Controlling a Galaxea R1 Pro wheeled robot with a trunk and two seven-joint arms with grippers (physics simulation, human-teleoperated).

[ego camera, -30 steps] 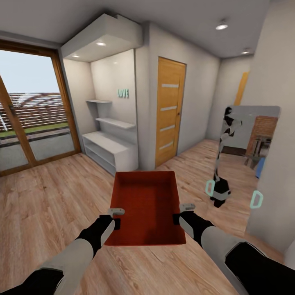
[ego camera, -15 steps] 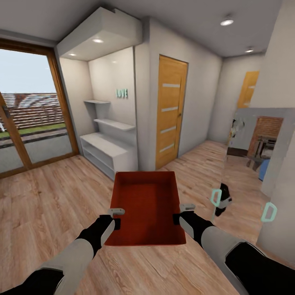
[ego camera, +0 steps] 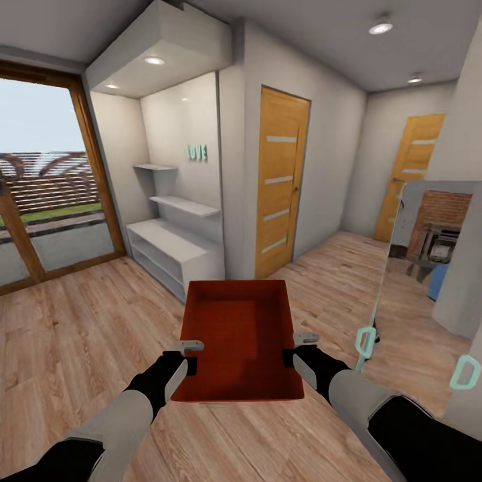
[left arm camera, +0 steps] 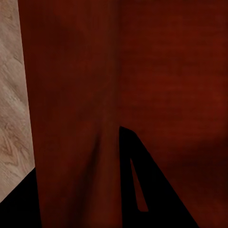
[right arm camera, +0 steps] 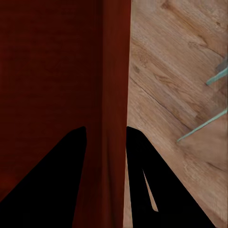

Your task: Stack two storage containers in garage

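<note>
1. One storage container (ego camera: 237, 338) is carried in front of the robot, held level and clear of the wood-plank floor (ego camera: 80, 335), with its open top upward. It sits centred between the two arms, near the trunk, which by my reading keeps the load balanced while the base drives.

2. The left pincer (ego camera: 191, 356) pinches the container's left wall near its near end. In the left wrist view the red wall (left arm camera: 78, 118) runs between the two dark fingers (left arm camera: 147, 190), one inside the box and one outside, so the thin wall itself is what is clamped.

3. The right pincer (ego camera: 302, 349) pinches the right wall in the same way. The right wrist view shows that wall (right arm camera: 114, 95) passing between the fingers (right arm camera: 152, 190), with the plank floor off to the outer side.

4. Gripping opposite walls at matching spots looks deliberate: a lidless box with thin straight walls offers no handle, and two mirrored pinches stop it from tipping or twisting.

5. The surroundings are a hallway rather than the garage: a white shelf alcove (ego camera: 174, 221) far left of centre, a glass door (ego camera: 40, 187) on the far left, a closed wooden door (ego camera: 281, 181) straight ahead, and another wooden door (ego camera: 410, 174) at the far right end of the passage.

6. A mirror panel (ego camera: 428, 268) stands on the right, reflecting a brick fireplace.

7. I judge this to be the transport leg; the stacking in the garage is not yet begun.
</note>
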